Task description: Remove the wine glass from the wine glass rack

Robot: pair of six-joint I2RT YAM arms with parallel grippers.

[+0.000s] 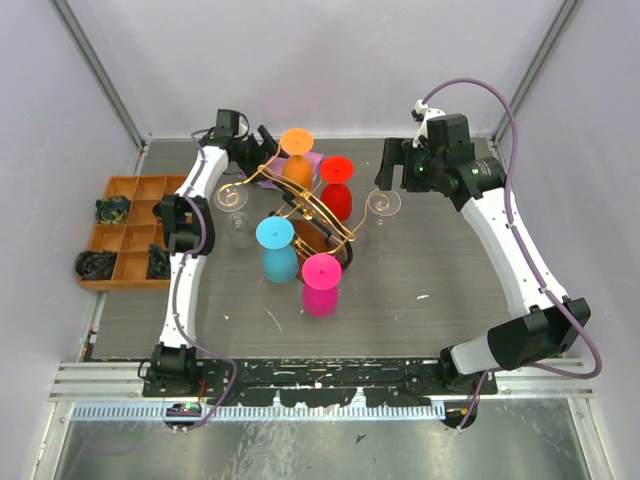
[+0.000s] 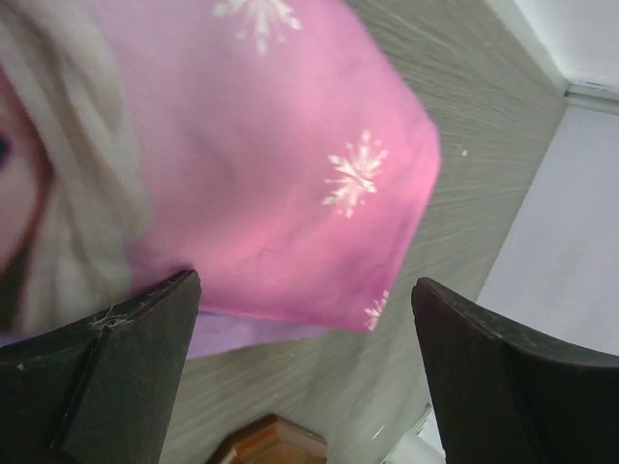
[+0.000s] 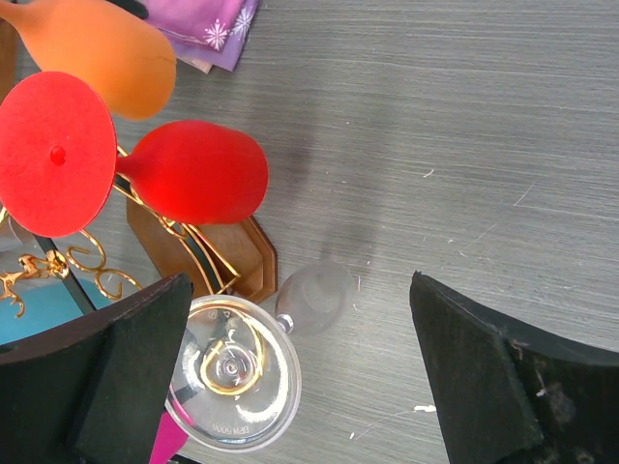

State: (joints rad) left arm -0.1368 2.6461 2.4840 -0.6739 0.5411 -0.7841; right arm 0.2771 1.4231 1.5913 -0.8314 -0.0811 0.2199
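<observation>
The gold wire wine glass rack (image 1: 300,205) stands on a brown wooden base (image 3: 230,259) in the middle of the table. Orange (image 1: 296,142), red (image 1: 337,170), blue (image 1: 274,233) and pink (image 1: 322,271) glasses hang upside down on it. A clear wine glass (image 1: 383,203) hangs on the right end scroll, and another clear one (image 1: 232,198) hangs at the left. My right gripper (image 1: 392,172) is open just above the right clear glass (image 3: 232,375), whose foot lies by the left finger. My left gripper (image 1: 262,140) is open behind the rack, over a pink cloth (image 2: 290,164).
An orange compartment tray (image 1: 130,230) with dark items sits at the left edge. A purple and pink snowflake cloth (image 3: 205,29) lies behind the rack. Grey walls close in the table at the back and both sides.
</observation>
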